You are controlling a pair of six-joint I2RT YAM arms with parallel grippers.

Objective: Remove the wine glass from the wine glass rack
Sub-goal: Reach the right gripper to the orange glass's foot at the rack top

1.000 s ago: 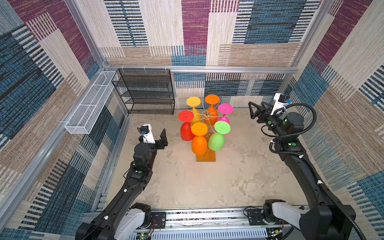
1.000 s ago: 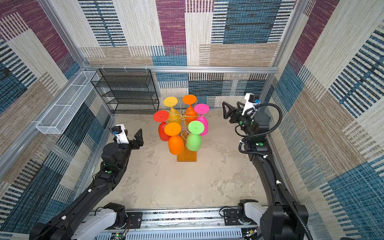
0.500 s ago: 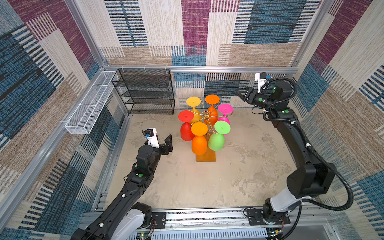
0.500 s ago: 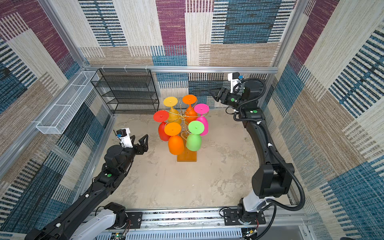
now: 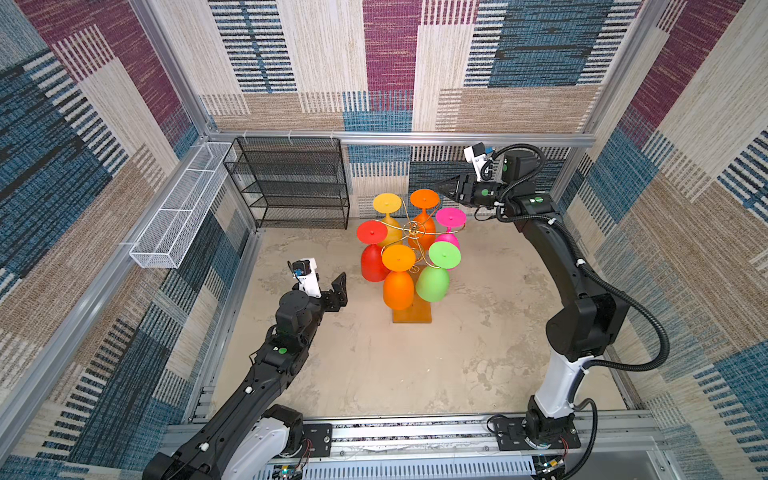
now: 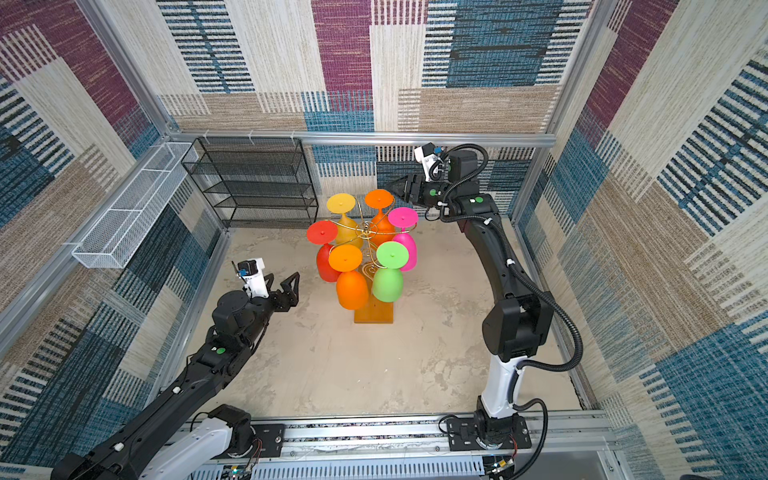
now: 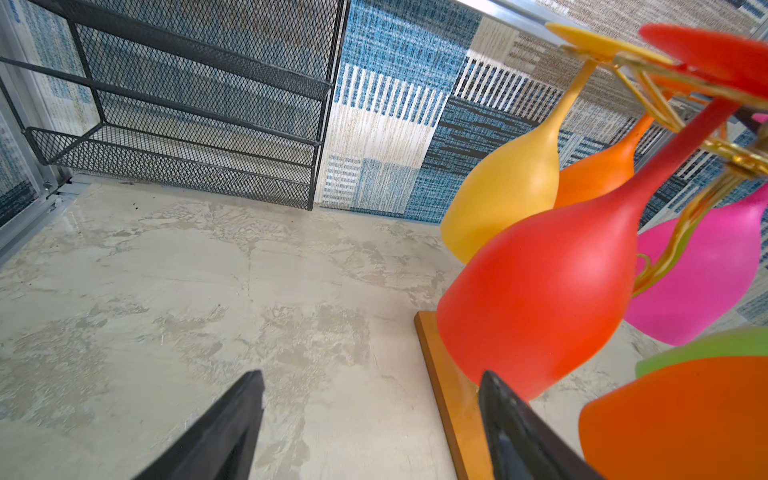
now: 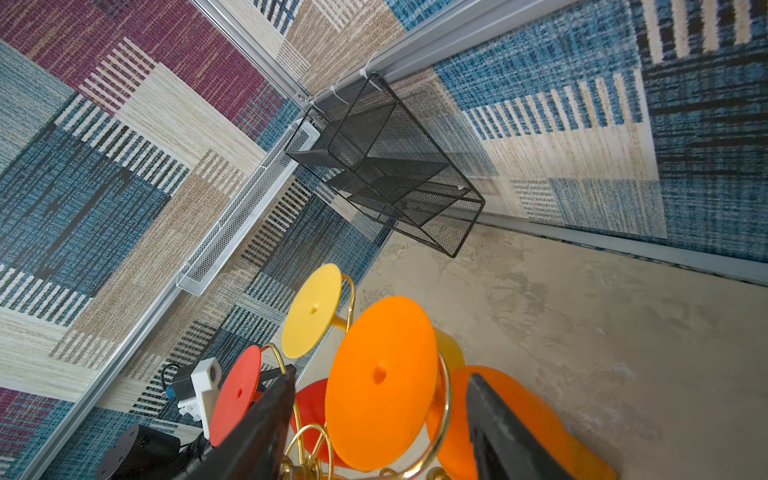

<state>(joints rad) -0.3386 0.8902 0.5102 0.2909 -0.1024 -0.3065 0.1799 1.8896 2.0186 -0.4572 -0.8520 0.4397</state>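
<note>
The wine glass rack (image 5: 415,318) is a gold wire tree on a brown wooden base, mid-floor in both top views (image 6: 374,313). Several coloured wine glasses hang on it upside down. My right gripper (image 5: 446,189) hovers high at the back of the rack, just right of the rear orange wine glass (image 5: 424,198). In the right wrist view that gripper (image 8: 380,376) is open, and the orange foot (image 8: 386,411) and the gold wire ring around its stem show between the fingers, untouched. My left gripper (image 5: 338,286) stands open and empty, low, left of the red glass (image 7: 540,291).
A black mesh tiered shelf (image 5: 291,183) stands against the back wall on the left. A long white mesh basket (image 5: 178,208) hangs on the left wall. Yellow (image 5: 386,204), pink (image 5: 451,217) and green (image 5: 434,282) glasses crowd the rack. Bare floor lies in front of the rack.
The right arm has swung from the right side up and inward to the back of the rack, its jaws narrowing. The left gripper has moved nearer the front of the cell and a little toward the rack.
</note>
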